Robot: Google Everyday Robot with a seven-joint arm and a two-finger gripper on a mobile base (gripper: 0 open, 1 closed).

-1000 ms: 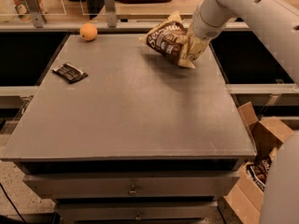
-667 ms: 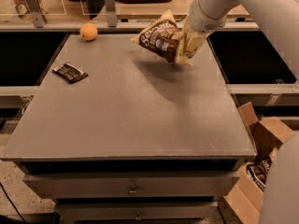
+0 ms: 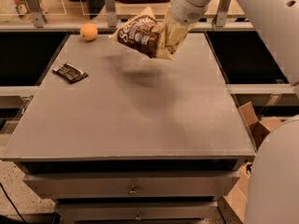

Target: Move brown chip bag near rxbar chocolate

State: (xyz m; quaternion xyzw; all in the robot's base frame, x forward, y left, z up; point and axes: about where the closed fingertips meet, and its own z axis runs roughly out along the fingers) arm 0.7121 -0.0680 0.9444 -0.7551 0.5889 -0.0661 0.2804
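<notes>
The brown chip bag (image 3: 140, 35), cream-edged with a dark brown panel and white script, hangs in the air above the far middle of the grey table (image 3: 140, 120). My gripper (image 3: 169, 37) is shut on the bag's right end and holds it tilted, clear of the tabletop, with its shadow below. The rxbar chocolate (image 3: 70, 73), a small flat dark bar, lies on the table at the left, well left of and below the bag.
A round orange fruit (image 3: 88, 31) sits at the table's far left corner. A shelf rail with upright posts (image 3: 110, 6) runs behind the table. A cardboard box (image 3: 257, 125) stands on the floor at the right. Drawers sit under the tabletop.
My gripper has raised the chip bag higher and carried it left, toward the middle of the far edge. The bar and the orange have not moved.
</notes>
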